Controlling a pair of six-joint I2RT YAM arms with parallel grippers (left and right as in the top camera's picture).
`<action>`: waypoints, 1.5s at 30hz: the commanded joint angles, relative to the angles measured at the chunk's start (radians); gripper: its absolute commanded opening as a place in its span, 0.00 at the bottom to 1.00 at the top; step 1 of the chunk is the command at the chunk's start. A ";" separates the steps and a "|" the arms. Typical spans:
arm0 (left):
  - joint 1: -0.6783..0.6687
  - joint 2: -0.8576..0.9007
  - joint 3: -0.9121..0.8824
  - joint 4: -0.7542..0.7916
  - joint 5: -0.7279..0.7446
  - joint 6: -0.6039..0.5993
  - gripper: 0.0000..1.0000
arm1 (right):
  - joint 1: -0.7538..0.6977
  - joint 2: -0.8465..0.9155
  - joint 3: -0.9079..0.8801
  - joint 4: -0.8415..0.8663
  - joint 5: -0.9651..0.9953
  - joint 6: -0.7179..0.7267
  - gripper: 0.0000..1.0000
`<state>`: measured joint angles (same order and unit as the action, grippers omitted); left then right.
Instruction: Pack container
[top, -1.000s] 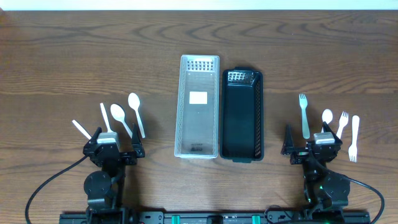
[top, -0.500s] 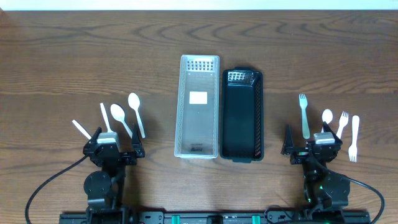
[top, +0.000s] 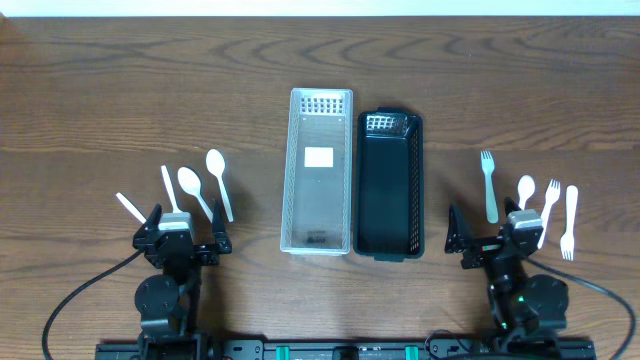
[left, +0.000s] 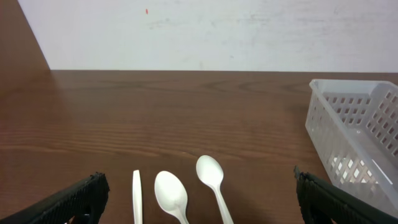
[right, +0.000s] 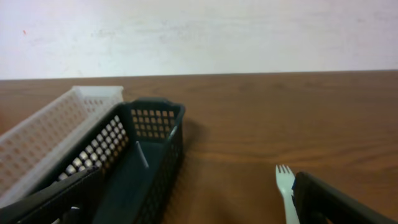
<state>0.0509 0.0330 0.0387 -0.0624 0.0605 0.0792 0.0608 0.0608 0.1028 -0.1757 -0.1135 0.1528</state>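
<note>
glossy wood-grain table (top: 120, 90); perforated plastic white basket (top: 320, 170) and black basket (top: 390, 185).

Tabletop (top: 120, 80): dark brown with wavy wood grain.
White basket (top: 296, 170): translucent white with square-grid perforations and a plain white label (top: 319, 157) on its floor.
Black basket (top: 417, 180): solid black with the same grid perforations.
Spoons (top: 191, 181) and forks (top: 489, 185): white.
Wall (left: 217, 31): off-white.

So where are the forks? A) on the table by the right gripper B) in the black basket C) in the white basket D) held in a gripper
A: the forks lie flat on the table next to the right gripper, outside both baskets.
</note>
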 joint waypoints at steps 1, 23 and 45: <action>0.006 0.005 -0.029 -0.007 -0.012 0.024 0.98 | -0.008 0.082 0.157 -0.055 0.006 0.051 0.99; 0.004 0.622 0.828 -0.837 0.187 -0.231 0.98 | -0.041 1.116 0.952 -0.787 0.033 -0.006 0.05; 0.004 1.163 1.007 -0.954 0.186 -0.231 0.94 | 0.167 1.595 0.941 -0.634 -0.178 -0.045 0.02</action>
<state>0.0509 1.1748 1.0309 -1.0130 0.2375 -0.1432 0.1860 1.6459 1.0458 -0.8272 -0.2279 0.1280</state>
